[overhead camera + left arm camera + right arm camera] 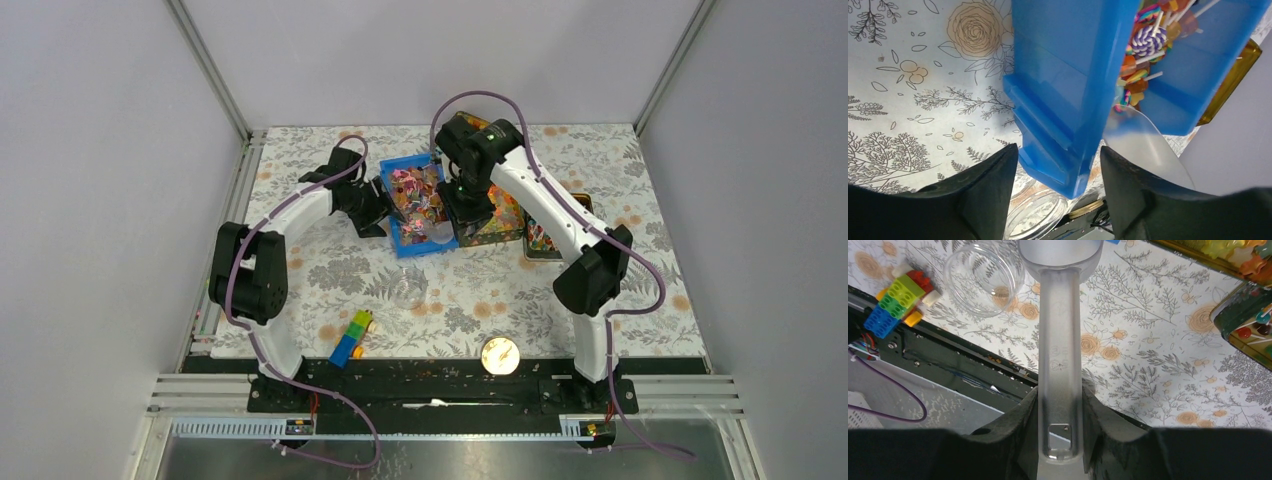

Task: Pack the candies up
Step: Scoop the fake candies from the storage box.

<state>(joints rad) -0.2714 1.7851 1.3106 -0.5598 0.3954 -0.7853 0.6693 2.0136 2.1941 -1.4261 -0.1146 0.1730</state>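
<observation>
We risk tipping candies (415, 192) out if our left jaws, open astride the bin wall (1063, 100), pinch askew while right jaws clench the scoop (1060, 365).

layout. the bin (412, 249) sits at the middle of the table (480, 290), toward the back, with the candies (415, 195) in it. the left gripper (1058, 155) is at its left side, one finger on either side of the wall. the right gripper (1060, 395), over its near right corner, has the scoop (1060, 340) between its fingers. a tin (497, 222) stands just right of the bin, a jar (408, 288) in front. bricks (350, 338) lie at the near edge, left of a disc (499, 355).
</observation>
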